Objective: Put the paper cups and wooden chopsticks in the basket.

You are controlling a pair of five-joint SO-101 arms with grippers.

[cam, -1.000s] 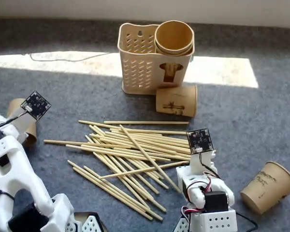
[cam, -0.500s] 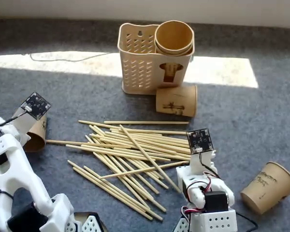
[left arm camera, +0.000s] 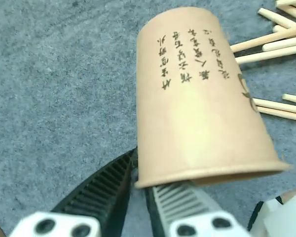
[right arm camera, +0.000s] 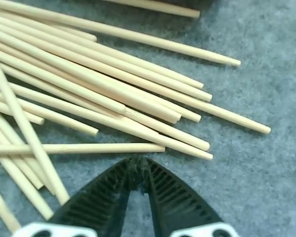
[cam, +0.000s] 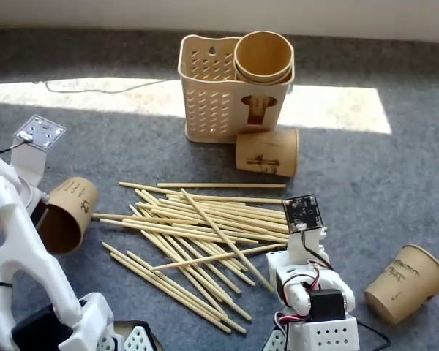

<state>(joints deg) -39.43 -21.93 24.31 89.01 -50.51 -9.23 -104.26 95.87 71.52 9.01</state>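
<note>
My left gripper [left arm camera: 140,165] is shut on the rim of a paper cup [left arm camera: 197,103], one finger inside and one outside. The cup [cam: 67,213] hangs tilted above the grey carpet, left of the pile of wooden chopsticks [cam: 205,223]. The beige basket [cam: 212,99] stands at the back with stacked paper cups [cam: 263,57] in its right half. Another cup [cam: 267,152] lies on its side against the basket's front. A further cup [cam: 406,281] lies at the far right. My right gripper [right arm camera: 137,163] is shut with nothing in it, low over the carpet beside the chopsticks [right arm camera: 98,84].
A thin cable [cam: 95,89] runs across the sunlit strip of carpet at the back left. Bare carpet lies between the pile and the basket, and to the basket's left. The right arm's base [cam: 314,307] stands at the front edge.
The left arm has lifted the paper cup off the carpet and swung it right toward the chopstick pile, its open mouth now facing the front. The right arm has not moved.
</note>
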